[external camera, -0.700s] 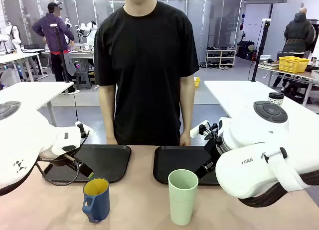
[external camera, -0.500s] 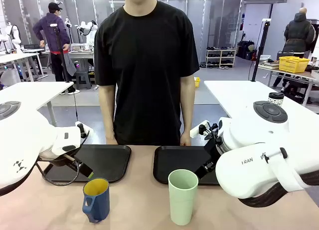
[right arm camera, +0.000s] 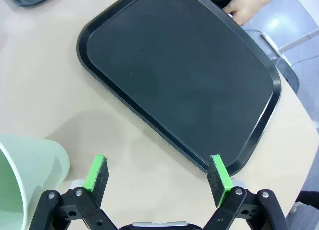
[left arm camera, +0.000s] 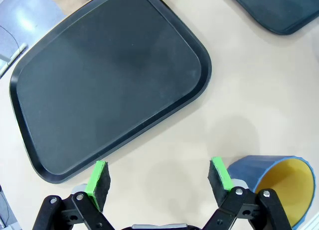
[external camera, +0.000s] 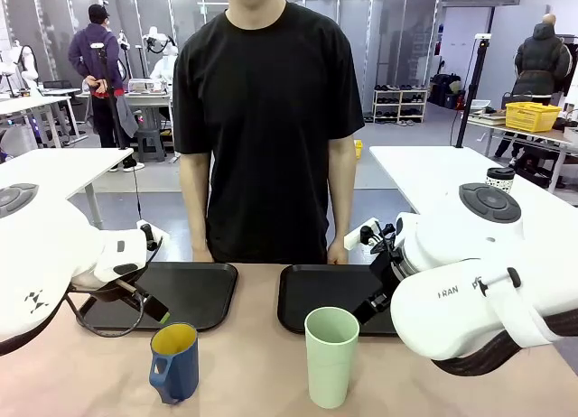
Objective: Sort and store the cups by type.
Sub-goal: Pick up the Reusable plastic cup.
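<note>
Two black trays (external camera: 194, 291) (external camera: 318, 292), one green tumbler (external camera: 330, 358), one blue mug (external camera: 176, 363), one lidded paper cup (external camera: 499, 179)

Bright, even indoor light from above. The pictures are sharp. A soft shadow lies on the counter (left arm camera: 259, 80) beside the mug (left arm camera: 281, 185). The wrist views bow at the edges.
</note>
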Controlling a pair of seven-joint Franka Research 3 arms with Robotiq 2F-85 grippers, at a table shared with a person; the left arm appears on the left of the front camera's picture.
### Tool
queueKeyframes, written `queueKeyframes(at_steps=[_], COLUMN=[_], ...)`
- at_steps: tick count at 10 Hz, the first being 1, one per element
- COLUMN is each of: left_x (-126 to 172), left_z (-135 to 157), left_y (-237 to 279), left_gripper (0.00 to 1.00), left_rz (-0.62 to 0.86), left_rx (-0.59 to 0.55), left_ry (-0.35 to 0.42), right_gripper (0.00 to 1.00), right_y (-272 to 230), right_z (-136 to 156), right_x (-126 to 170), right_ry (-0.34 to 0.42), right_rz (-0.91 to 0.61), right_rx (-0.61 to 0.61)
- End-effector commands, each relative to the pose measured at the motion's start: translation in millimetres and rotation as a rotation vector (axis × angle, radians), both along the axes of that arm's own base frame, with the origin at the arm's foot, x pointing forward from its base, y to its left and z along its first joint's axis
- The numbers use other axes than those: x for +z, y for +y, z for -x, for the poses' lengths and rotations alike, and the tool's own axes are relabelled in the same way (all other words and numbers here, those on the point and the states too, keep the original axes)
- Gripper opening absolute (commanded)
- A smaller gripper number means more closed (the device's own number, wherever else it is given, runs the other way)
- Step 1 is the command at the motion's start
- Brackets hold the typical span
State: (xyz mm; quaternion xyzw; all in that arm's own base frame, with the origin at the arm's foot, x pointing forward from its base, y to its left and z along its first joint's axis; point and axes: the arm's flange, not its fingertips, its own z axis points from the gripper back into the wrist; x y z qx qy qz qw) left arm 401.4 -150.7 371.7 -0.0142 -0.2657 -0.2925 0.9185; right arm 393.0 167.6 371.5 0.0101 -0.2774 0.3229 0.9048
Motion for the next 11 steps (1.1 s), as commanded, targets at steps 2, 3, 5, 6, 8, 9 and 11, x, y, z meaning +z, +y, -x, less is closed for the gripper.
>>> queueKeyframes(at_steps=[2, 3, 5, 6, 8, 9, 11], left_x=[0, 0, 0, 0, 0, 0, 27], left_z=[0, 0, 0, 0, 0, 0, 11], left_y=[0, 0, 0, 0, 0, 0, -1], left_gripper=[1.00, 1.00, 1.00, 1.00, 1.00, 1.00, 1.00], left_rz=[0.000, 0.000, 0.000, 0.000, 0.000, 0.000, 0.013], left_rx=[0.001, 0.001, 0.001, 0.001, 0.001, 0.000, 0.048], left_ry=[0.000, 0.000, 0.000, 0.000, 0.000, 0.000, -0.100], right_gripper=[1.00, 1.00, 1.00, 1.00, 1.00, 1.00, 1.00], right_y=[0, 0, 0, 0, 0, 0, 5], right_z=[0, 0, 0, 0, 0, 0, 12], right_x=[0, 0, 0, 0, 0, 0, 35], right_ry=[0.001, 0.001, 0.001, 0.001, 0.001, 0.000, -0.043], right_rz=[-0.002, -0.002, -0.002, -0.002, -0.002, 0.000, 0.063], right_rx=[-0.002, -0.002, -0.002, -0.002, -0.002, 0.000, -0.204])
